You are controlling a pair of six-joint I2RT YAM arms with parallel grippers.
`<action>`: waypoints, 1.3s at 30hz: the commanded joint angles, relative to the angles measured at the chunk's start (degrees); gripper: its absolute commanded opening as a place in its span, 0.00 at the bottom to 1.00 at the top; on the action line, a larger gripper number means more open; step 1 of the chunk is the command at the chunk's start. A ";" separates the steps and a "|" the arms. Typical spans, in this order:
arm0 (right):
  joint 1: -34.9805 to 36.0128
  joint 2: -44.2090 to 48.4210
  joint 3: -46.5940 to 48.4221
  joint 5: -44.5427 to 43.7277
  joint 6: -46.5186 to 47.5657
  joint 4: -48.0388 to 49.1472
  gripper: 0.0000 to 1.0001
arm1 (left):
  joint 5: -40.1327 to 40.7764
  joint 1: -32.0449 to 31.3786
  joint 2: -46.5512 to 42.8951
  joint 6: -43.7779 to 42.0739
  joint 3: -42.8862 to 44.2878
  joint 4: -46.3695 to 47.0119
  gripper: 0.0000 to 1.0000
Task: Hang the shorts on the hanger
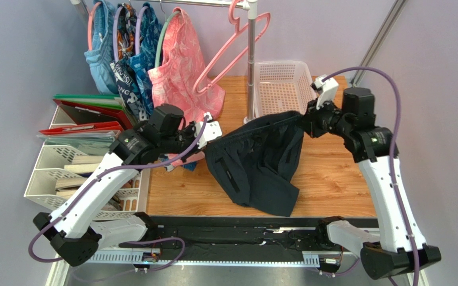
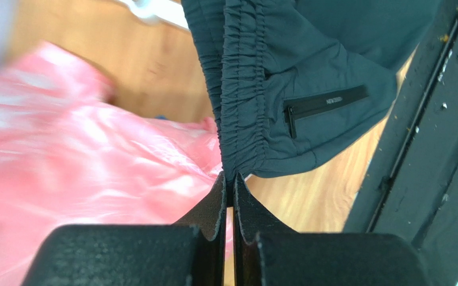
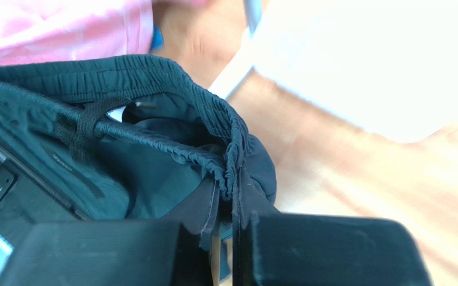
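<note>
The black shorts (image 1: 255, 164) hang stretched between my two grippers above the wooden table, waistband up, legs drooping toward the table's front. My left gripper (image 1: 208, 136) is shut on the left end of the elastic waistband (image 2: 237, 107). My right gripper (image 1: 305, 118) is shut on the right end of the waistband (image 3: 225, 158). The pink hanger (image 1: 237, 50) hangs by its hook from the rack's right end, behind and above the shorts, empty and tilted. The shorts' zip pocket (image 2: 321, 106) shows in the left wrist view.
A white mesh basket (image 1: 282, 89) stands at the back right beside the rack pole (image 1: 250, 65). A pink leaf-print garment (image 1: 180, 65) and blue patterned garments (image 1: 124, 53) hang on the rack at the left. White file trays with folders (image 1: 76, 161) sit at the left.
</note>
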State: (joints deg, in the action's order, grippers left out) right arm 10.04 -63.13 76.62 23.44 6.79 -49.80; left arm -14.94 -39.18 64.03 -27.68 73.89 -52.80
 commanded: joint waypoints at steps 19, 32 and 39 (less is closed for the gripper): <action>1.82 19.78 -14.73 1.88 20.45 -11.55 0.00 | -10.90 -3.53 -7.27 0.94 -14.99 4.17 0.96; 1.82 22.70 -18.17 -2.61 19.85 -9.88 0.00 | -6.77 -16.72 17.53 5.62 -16.58 27.30 0.97; 1.73 21.74 -17.73 -3.49 18.79 -8.82 0.00 | -5.63 -21.64 21.83 7.28 -18.78 32.22 0.98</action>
State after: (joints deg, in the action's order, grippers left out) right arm 11.60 -41.23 56.64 21.04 26.00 -62.17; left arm -20.43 -58.72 83.64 -22.46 54.76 -26.30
